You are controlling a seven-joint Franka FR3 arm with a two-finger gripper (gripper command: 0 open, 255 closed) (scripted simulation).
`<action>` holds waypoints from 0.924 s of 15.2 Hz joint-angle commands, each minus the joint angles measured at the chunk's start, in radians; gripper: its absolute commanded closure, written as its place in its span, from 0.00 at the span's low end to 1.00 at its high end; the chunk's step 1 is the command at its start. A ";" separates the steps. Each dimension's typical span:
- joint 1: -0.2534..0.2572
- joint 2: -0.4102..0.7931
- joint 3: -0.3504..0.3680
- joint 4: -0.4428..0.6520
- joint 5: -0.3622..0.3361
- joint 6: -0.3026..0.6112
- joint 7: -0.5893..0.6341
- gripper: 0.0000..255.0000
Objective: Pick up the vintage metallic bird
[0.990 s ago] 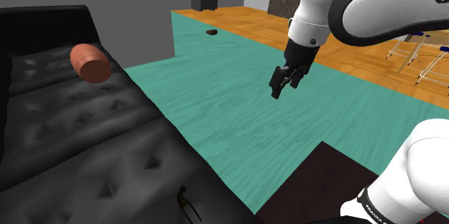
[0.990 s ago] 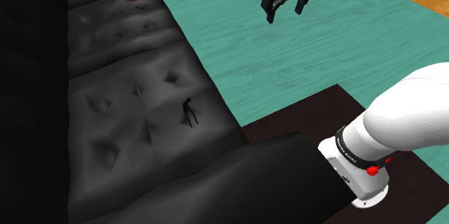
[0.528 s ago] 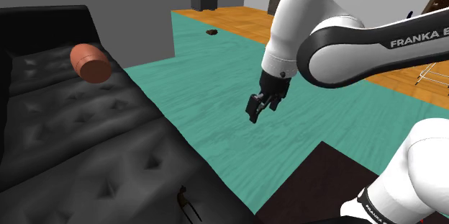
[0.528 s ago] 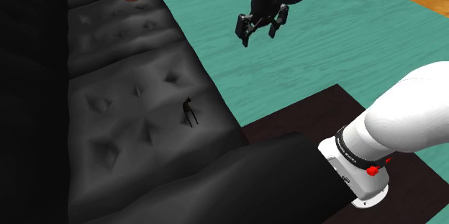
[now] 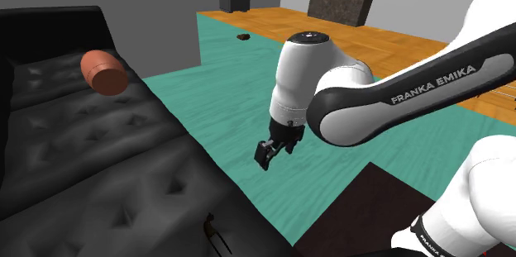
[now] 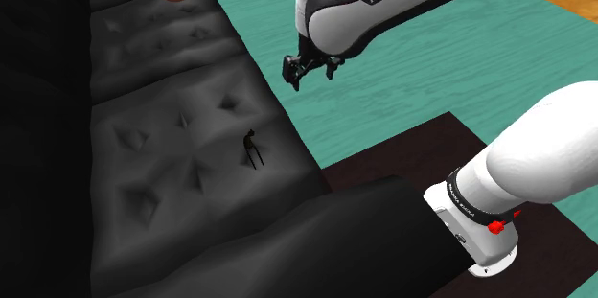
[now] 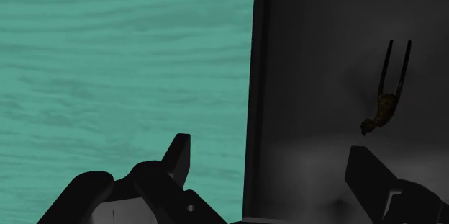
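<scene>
The bird (image 6: 252, 148) is a small dark figure with two thin legs, lying on the black tufted sofa seat (image 6: 163, 124) near its front edge. It also shows low in the shoulder view as the bird (image 5: 213, 235). My gripper (image 6: 299, 71) hangs open above the teal floor, just off the sofa's front edge and well short of the bird. In the shoulder view the gripper (image 5: 266, 154) is up and to the right of the bird. From the wrist, the brownish-gold bird (image 7: 385, 100) lies ahead of the right finger (image 7: 370, 176), with nothing between the fingers of the gripper (image 7: 273, 168).
A reddish-brown cylinder cushion (image 5: 103, 72) lies at the sofa's far end. The teal floor (image 5: 273, 73) runs beside the sofa, with wood flooring (image 5: 273, 28) beyond. The dark stand (image 5: 364, 214) sits at the lower right. A small dark object (image 5: 244, 38) lies far off.
The arm has swung down and toward the sofa, carrying the gripper to the shoulder view's left and lower. The fingers stay open. The bird has not moved.
</scene>
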State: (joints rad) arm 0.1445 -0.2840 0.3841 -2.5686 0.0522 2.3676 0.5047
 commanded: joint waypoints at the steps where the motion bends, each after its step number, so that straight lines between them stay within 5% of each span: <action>1: -0.004 0.082 0.033 0.019 -0.026 0.060 0.050 0.00; 8: 0.007 0.374 0.097 0.131 -0.226 0.204 0.280 0.00; 14: 0.111 0.623 0.043 0.280 -0.421 0.264 0.476 0.00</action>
State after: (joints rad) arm 0.2358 0.2966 0.4391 -2.3241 -0.3408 2.6297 0.9540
